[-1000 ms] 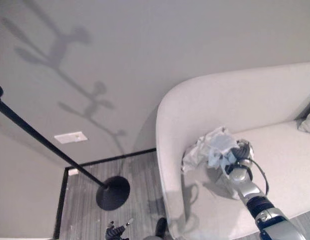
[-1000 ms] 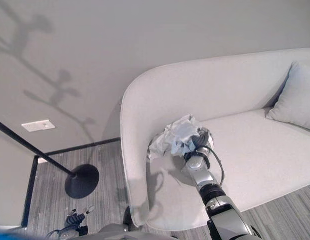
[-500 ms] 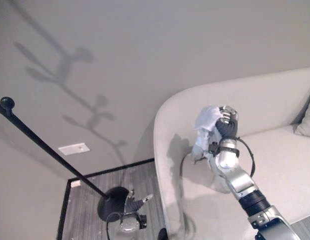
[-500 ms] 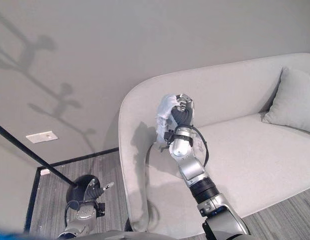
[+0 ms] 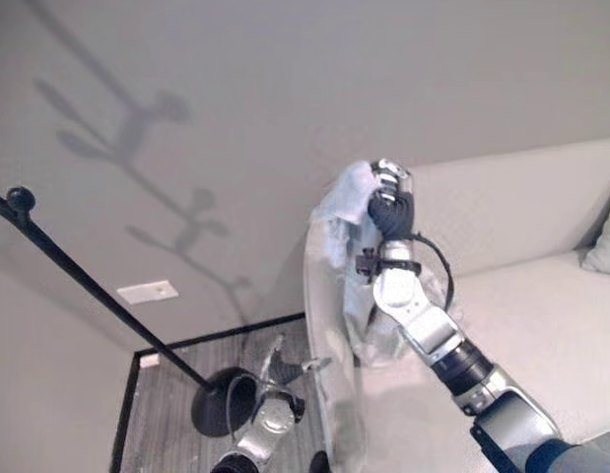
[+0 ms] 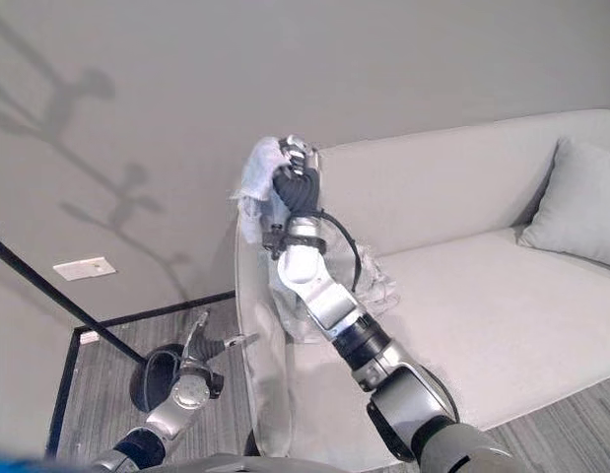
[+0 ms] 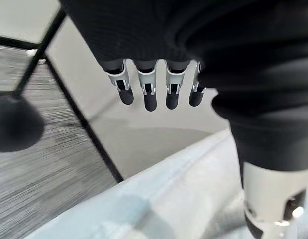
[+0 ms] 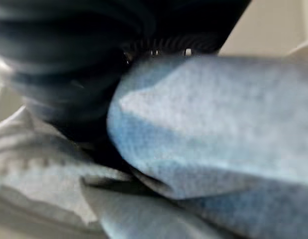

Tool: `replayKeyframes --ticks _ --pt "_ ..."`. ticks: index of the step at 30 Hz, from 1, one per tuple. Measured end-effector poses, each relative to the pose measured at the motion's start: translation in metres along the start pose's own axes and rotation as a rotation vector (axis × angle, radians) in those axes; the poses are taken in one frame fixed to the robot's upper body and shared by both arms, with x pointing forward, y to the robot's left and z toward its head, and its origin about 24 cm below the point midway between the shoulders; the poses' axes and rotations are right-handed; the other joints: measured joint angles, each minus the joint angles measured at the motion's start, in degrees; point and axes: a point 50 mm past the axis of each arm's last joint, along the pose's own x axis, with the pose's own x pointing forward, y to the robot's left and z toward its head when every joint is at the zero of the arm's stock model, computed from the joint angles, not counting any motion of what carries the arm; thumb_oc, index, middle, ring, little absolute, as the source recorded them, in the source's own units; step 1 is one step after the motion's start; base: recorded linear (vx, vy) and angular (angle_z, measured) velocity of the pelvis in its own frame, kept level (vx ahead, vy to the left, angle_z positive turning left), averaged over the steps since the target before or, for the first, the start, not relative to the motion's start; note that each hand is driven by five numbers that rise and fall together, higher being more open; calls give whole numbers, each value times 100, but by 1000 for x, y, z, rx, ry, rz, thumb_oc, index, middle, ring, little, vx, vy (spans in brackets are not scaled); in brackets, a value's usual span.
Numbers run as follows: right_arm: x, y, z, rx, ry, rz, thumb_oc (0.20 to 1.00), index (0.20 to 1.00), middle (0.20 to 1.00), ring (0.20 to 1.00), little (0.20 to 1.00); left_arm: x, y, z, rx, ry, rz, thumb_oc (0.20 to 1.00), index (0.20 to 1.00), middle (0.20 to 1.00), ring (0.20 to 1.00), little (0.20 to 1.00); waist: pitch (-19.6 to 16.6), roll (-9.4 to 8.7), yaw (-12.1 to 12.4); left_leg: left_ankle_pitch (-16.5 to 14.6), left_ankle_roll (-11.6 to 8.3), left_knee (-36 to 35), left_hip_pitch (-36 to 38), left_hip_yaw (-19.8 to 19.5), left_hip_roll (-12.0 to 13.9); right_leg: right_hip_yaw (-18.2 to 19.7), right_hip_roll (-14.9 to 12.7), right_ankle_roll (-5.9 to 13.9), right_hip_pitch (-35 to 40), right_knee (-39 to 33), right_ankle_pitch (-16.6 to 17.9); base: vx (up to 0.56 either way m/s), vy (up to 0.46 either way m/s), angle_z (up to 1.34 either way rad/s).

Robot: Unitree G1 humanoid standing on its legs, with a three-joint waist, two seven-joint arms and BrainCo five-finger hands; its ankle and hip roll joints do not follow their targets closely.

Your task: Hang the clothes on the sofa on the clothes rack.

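Observation:
My right hand (image 5: 389,209) is raised above the sofa's arm, shut on a pale blue garment (image 5: 346,202). The cloth bunches over the hand's fingers, and the rest trails down along my forearm to the sofa seat (image 5: 378,330). The right wrist view has the same blue cloth (image 8: 218,129) pressed against the hand's dark cover (image 8: 69,64). The black clothes rack (image 5: 78,276) leans across the left, its knob (image 5: 21,196) up high and its round base (image 5: 221,399) on the floor. My left hand (image 5: 278,379) hovers low beside that base, fingers (image 7: 149,89) straight and holding nothing.
The light grey sofa (image 5: 541,296) spans the right side, with a grey cushion (image 6: 580,197) at its far end. A plain wall stands behind, with a white socket plate (image 5: 147,292) low down. Striped grey floor (image 5: 171,414) lies between the rack's base and the sofa.
My right hand has lifted the garment from the sofa seat to above the sofa's arm, moving up and left. My left hand has risen beside the rack's base.

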Motion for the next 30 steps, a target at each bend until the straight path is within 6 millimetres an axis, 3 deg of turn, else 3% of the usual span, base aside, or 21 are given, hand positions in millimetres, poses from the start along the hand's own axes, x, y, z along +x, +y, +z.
replayKeyframes --ticks 4,9,22,27,30 --pt "21 18 32 70 -92 -6 200 200 200 200 200 5 1 9 41 -45 30 1000 1000 1000 1000 1000 -5 -39 81 -2 -3 0 -2 -26 -8 -26 0 0 14 -1 -1 16 -13 3" --pt "32 25 54 102 -168 -12 200 200 200 200 200 7 -1 16 55 -76 48 1000 1000 1000 1000 1000 -11 -148 82 -4 -8 7 -2 -47 -9 -50 3 -3 30 -2 -5 6 -4 1" --pt "54 40 73 139 -197 -14 200 200 200 200 200 24 -8 46 318 -276 81 1000 1000 1000 1000 1000 -90 -294 25 -17 -26 35 14 -23 8 -18 9 -5 35 18 -5 0 0 0" --pt "48 53 80 196 -190 30 200 200 200 200 200 28 -11 62 334 -335 101 1000 1000 1000 1000 1000 -174 -402 -156 -20 -28 35 17 -14 15 -3 11 -8 20 42 -9 0 0 0" --pt "44 59 81 210 -197 62 200 200 200 200 200 29 -18 70 430 -403 83 1000 1000 1000 1000 1000 -227 -431 -304 -38 -50 35 32 -2 25 35 8 -5 -24 131 -40 2 -4 -6"
